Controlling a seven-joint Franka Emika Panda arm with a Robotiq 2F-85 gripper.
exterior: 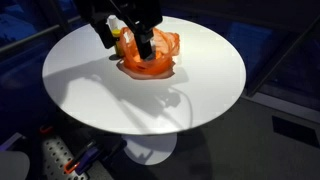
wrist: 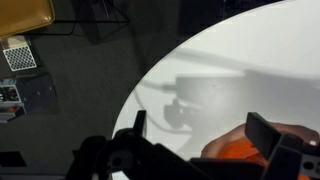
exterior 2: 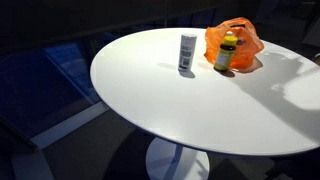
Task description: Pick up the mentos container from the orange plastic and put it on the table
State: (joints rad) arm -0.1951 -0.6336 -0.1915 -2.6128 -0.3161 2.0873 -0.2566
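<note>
In an exterior view the mentos container (exterior 2: 187,52) is standing upright on the white table (exterior 2: 200,110), just left of the orange plastic (exterior 2: 243,38) and not touching it. A small bottle (exterior 2: 227,54) sits beside the plastic. The gripper (wrist: 200,128) hangs over the plastic, jaws spread wide, holding nothing.

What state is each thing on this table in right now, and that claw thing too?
Mentos container: upright on the table, beside the orange plastic.
Bottle: upright beside the orange plastic.
Orange plastic: crumpled, lying on the table.
Gripper: open, holding nothing.
</note>
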